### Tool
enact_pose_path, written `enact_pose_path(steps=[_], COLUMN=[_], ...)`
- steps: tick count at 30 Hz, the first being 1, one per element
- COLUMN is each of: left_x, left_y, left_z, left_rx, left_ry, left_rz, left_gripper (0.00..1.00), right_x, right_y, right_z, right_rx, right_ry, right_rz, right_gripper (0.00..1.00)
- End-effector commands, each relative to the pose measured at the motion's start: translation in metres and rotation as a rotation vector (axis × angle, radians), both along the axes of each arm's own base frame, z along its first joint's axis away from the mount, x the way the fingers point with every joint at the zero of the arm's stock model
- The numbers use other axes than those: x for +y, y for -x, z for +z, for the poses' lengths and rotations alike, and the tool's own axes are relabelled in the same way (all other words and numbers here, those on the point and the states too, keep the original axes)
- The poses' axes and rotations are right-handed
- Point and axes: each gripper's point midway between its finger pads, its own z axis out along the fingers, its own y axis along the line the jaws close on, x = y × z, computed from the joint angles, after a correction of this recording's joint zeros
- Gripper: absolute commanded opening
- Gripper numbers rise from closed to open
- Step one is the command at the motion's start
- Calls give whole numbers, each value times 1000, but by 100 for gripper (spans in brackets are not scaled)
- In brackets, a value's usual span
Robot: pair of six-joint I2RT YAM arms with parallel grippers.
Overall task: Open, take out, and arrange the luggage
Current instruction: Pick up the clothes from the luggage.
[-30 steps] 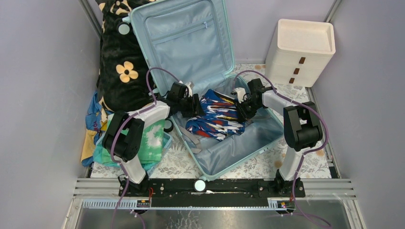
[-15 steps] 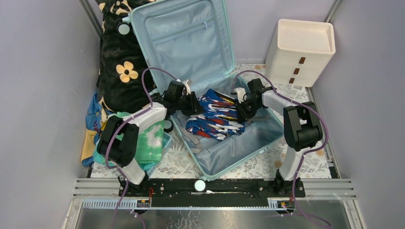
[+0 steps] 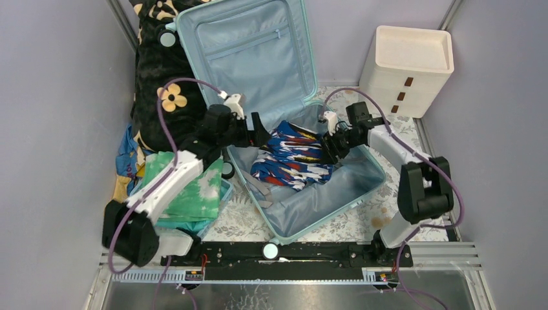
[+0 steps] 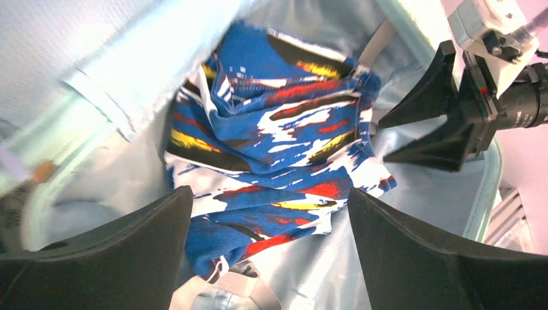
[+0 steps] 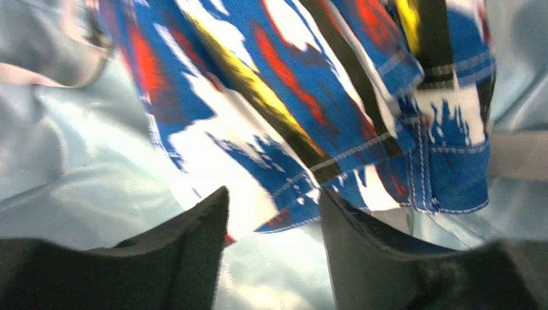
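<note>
The pale aqua luggage [image 3: 342,187] lies open, its lid [image 3: 249,51] propped upright at the back. A blue, red, white and yellow patterned garment [image 3: 292,157] lies crumpled on its grey-blue lining. My left gripper [image 3: 258,131] is open at the garment's left edge, well above it. In the left wrist view the left gripper [image 4: 268,194] has its jaws wide apart with the garment [image 4: 278,135] beyond them. My right gripper [image 3: 328,145] is open at the garment's right edge. In the right wrist view the right gripper [image 5: 273,194] has the garment's hem [image 5: 291,216] between its tips, not clamped.
A cream drawer unit [image 3: 407,68] stands at the back right. A black floral blanket [image 3: 161,90] is piled at the back left. A green tie-dye garment [image 3: 190,187] lies in a blue basket left of the luggage. A grey strap [image 3: 258,187] lies on the lining.
My left arm has swung out to the left and its gripper has drawn back up and left off the garment. My right arm's elbow has shifted right; its gripper stays at the garment's right edge.
</note>
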Motion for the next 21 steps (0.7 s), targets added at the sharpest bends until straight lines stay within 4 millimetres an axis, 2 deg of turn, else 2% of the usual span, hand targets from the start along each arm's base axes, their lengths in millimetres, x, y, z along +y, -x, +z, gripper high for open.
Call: enact_pose_path(steps=[1,3,5,6,9,11,14,17,21], left_x=[31,41,49,49,52,57,66,72,77], left_y=[0,6,13,18,33,39,49,57,63], left_z=[60,84,102,107,124,130,137,140,142], left_rx=[-263,-339,-392,-412,-447,-456,-482,-496,-507], left_ry=[-54,-13,52,85,164,192,214,219,230], left_rz=[87,129,171,170,179,209,239,256,272], left_gripper=[99,99,99,99,99,99,99,99,99], right_x=[43,62,81,92,121,135,150,156,155], right_y=[19,38,57,68,81,81,67,52,40], right_z=[71,82,84,83,73,60,44,28,9], right_rx=[-211,-278,-326,-347,-425,-472,-539,-615,-666], right_ry=[-197,-237,-250,-250,-207,-112,21,117,230], right_rz=[234,382,521,595,681,686,607,531,476], right_gripper=[68,85,98,100,100,100,100,98,96])
